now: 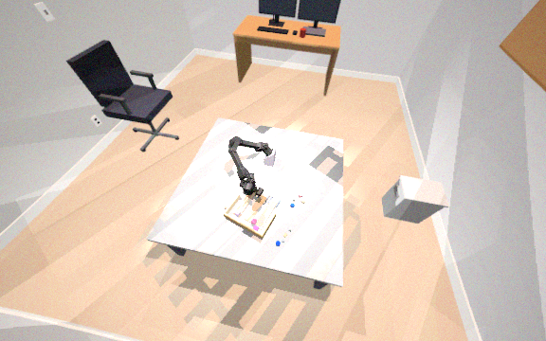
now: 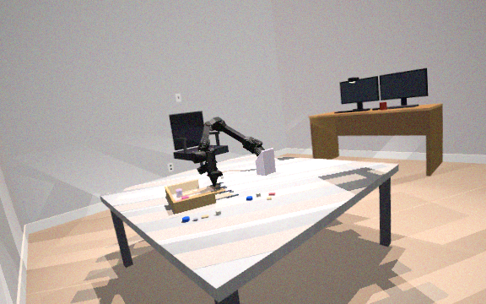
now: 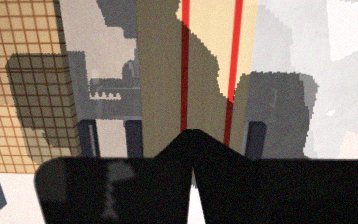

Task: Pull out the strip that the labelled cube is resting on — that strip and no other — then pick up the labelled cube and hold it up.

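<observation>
My gripper [image 1: 256,193] [image 2: 217,184] [image 3: 191,137] is shut, with its tips low at the near end of a tan strip with two red lines [image 3: 211,50]. No strip or cube shows between the fingers. The strip runs away from the fingers in the wrist view. A second tan strip with a fine grid [image 3: 22,75] lies to its left. Both belong to the shallow wooden tray [image 1: 235,219] [image 2: 190,203] on the white table [image 1: 207,227] [image 2: 268,219]. A small pink cube [image 1: 254,222] [image 2: 179,192] sits in the tray; I cannot read any label.
A pale box [image 1: 271,159] [image 2: 266,161] stands on the table behind the tray, by the arm's base. Small blue pieces [image 1: 278,243] [image 2: 186,219] and other coloured bits lie right of the tray. Dark upright pegs [image 3: 255,140] flank the strip.
</observation>
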You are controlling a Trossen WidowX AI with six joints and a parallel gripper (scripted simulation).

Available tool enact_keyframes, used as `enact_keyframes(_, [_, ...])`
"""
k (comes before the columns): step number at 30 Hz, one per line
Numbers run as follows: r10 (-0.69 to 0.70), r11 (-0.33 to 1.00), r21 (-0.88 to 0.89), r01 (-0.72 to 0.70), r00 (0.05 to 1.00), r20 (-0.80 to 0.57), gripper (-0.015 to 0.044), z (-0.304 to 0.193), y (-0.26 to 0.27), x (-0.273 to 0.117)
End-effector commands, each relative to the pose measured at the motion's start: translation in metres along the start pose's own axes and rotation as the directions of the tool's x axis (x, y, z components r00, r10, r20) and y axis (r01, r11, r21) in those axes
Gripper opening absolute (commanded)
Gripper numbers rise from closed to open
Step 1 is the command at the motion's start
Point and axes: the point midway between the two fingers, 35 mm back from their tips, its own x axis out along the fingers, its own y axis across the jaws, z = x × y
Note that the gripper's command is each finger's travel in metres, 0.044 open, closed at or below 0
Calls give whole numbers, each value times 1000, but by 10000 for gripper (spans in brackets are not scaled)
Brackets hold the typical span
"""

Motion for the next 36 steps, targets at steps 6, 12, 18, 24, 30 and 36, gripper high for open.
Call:
enact_keyframes(6, [-5,1000,-6,5,1000,-10,0,-17,0,3])
enact_keyframes(12, [-5,1000,-6,5,1000,-11,0,-27,1,3])
enact_keyframes(18, [-5,1000,-7,5,1000,-11,0,-36,1,3])
enact_keyframes(24, [-5,1000,-7,5,1000,-11,0,-46,1,4])
enact_keyframes(30, [-5,1000,-7,5,1000,-12,0,-55,1,4])
enact_keyframes(36, [-5,1000,-8,5,1000,-12,0,-64,1,4])
